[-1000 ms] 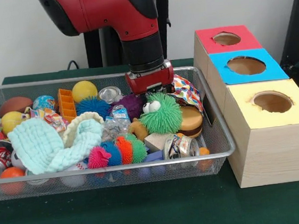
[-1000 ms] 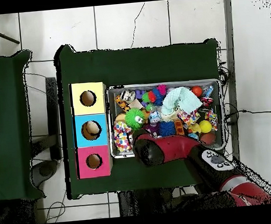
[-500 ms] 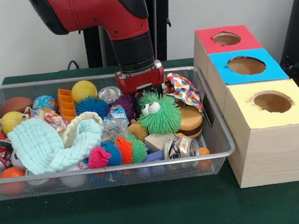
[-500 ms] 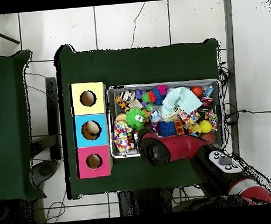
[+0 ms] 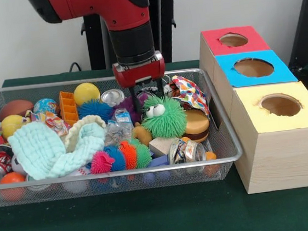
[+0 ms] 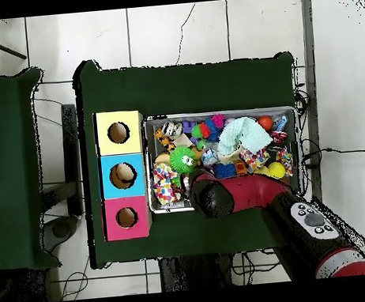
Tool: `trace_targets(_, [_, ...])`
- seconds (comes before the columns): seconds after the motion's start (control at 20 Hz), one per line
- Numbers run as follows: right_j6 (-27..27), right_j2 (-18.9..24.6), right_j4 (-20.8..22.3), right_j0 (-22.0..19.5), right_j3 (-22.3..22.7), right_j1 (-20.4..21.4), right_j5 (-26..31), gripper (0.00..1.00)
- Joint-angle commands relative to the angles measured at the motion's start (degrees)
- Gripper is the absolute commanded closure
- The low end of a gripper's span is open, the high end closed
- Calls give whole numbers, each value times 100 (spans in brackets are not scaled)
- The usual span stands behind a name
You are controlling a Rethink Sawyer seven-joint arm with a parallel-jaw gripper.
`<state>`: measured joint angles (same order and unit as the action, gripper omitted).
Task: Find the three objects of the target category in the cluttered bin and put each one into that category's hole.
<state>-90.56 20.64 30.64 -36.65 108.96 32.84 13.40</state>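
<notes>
A wire bin (image 5: 223, 141) is seen at centre-left of the front view, packed with clutter. Right of its middle a green fuzzy toy (image 5: 167, 118) with two bulging eyes is noted, upright, touching a tan burger-shaped toy (image 5: 197, 124) on its right. Behind these a crumpled multicoloured wrapper (image 5: 189, 92) leans on the bin's right wall. A purple spiky ball (image 5: 126, 107) and a blue spiky ball (image 5: 94, 109) lie left of the green toy, with a yellow ball (image 5: 86, 93) and a silver can (image 5: 112, 96) at the rear. A pale mint cloth (image 5: 53, 149) covers the bin's left half; a row of pink, blue, orange and green fuzzy balls (image 5: 121, 156) lies along the front wall, beside a crushed can (image 5: 185, 150). At right, three boxes are ranged in a line, topped red (image 5: 212, 37), blue (image 5: 229, 69) and yellow (image 5: 252, 102), each with a round hole. In the overhead view something tan is seen inside the blue box's hole (image 6: 123, 174). The arm (image 5: 127, 19) is recorded entering from the upper left, its wrist vertical above the bin's rear centre. The gripper (image 5: 141, 97) hangs just over the purple ball and the green toy's upper left; dark fingers point down, fully open, nothing visibly held. From overhead the arm (image 6: 245, 199) covers the bin's lower edge.
</notes>
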Motion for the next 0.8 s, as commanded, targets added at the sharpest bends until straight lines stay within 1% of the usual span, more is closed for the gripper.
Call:
trace_targets(0.05, [261,387,102,13,-377,398,678,0])
trace_targets(0.25, [97,365,328,66,-585,40,190,0])
trace_targets(0.35, [76,350,393,77,-676,-90,43,0])
trace_targets(0.6, [230,475,496,14,-825,-154,-32,0])
trace_targets(0.7, [127,421,497,129,-911,-189,-87,0])
trace_targets(0.8, [-42,306,535,249,-953,-259,-266,0])
